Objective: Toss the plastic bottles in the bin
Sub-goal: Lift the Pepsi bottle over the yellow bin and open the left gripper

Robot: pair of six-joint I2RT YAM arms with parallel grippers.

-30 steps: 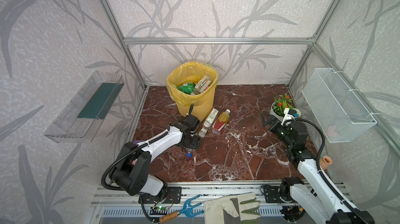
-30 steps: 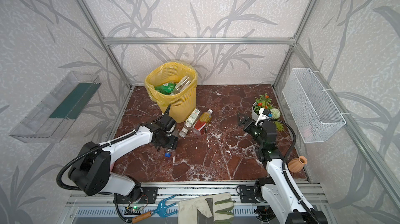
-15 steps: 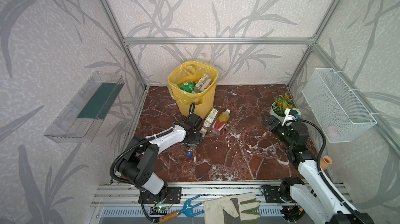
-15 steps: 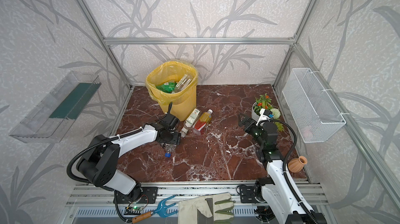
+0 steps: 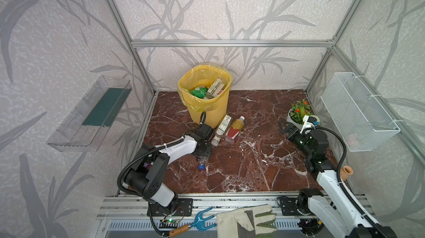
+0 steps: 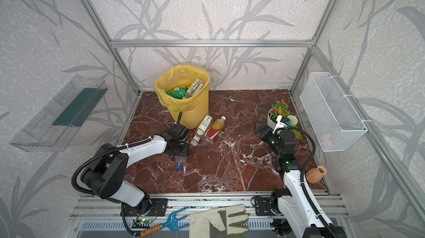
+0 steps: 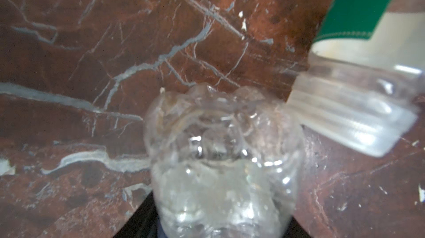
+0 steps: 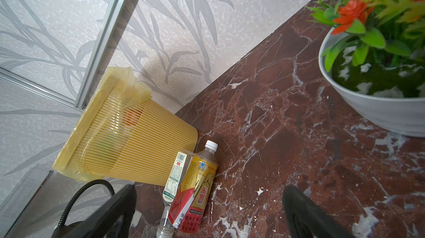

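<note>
Plastic bottles (image 5: 213, 87) already crowd the bin (image 5: 208, 114). We make out a green one and a couple with pale labels poking up inside the yellow liner, though how many lie beneath them we cannot say. So a good share of the job looks done, and by our count three remain on the marble floor (image 5: 253, 167). Two lie side by side, touching, right at the bin's foot: a white-labelled bottle (image 5: 222, 127) and an amber bottle (image 5: 235, 128) with a red and yellow wrap and a white cap. The third, a blue-capped bottle (image 5: 202, 162) of clear plastic, lies just beneath the left gripper (image 5: 203, 152). The wrist view has its base filling the frame right at the jaws, yet we cannot tell whether they have clamped it. Over by the potted plant (image 5: 299, 113), the right gripper (image 5: 284, 126) hangs with fingers spread wide, holding nothing. We reckon the blue-capped one goes next, then the pair.
</note>
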